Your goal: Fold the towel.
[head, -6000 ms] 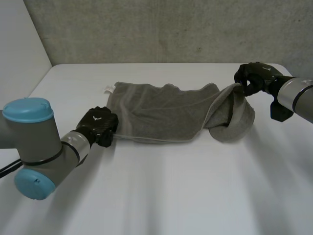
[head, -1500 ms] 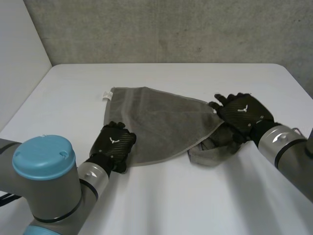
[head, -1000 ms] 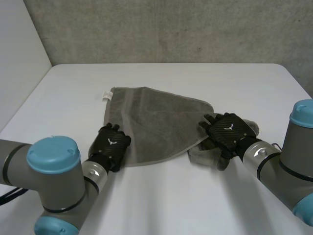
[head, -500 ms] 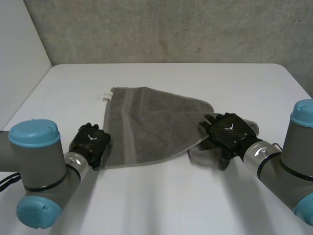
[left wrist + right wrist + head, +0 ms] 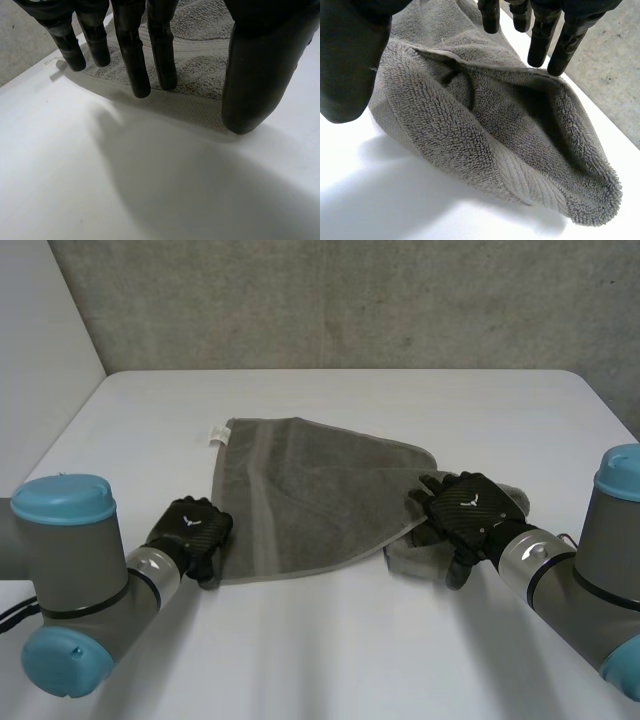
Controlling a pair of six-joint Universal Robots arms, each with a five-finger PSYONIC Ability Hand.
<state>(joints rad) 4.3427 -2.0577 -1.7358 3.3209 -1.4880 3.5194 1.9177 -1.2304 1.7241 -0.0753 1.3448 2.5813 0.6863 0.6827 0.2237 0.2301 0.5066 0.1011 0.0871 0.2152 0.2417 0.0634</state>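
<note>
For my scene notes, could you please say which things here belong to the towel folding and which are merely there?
Belonging to the job: grey terry towel, bunched at one end; black left hand at its near corner; black right hand over the bunched end.
Merely there: white table; grey concrete wall.

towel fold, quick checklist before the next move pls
1. Towel lies on the table: ok.
2. Left part spread flat: ok.
3. Right end flat: not ok, the bunched end sits in a lump under the right robot hand.
4. Left robot hand at the near left corner: ok, fingers straight, nothing pinched.
5. Right robot hand gripping cloth: not ok, fingers straight over the lump.
6. Fingertips touching the cloth: cannot tell.
</note>
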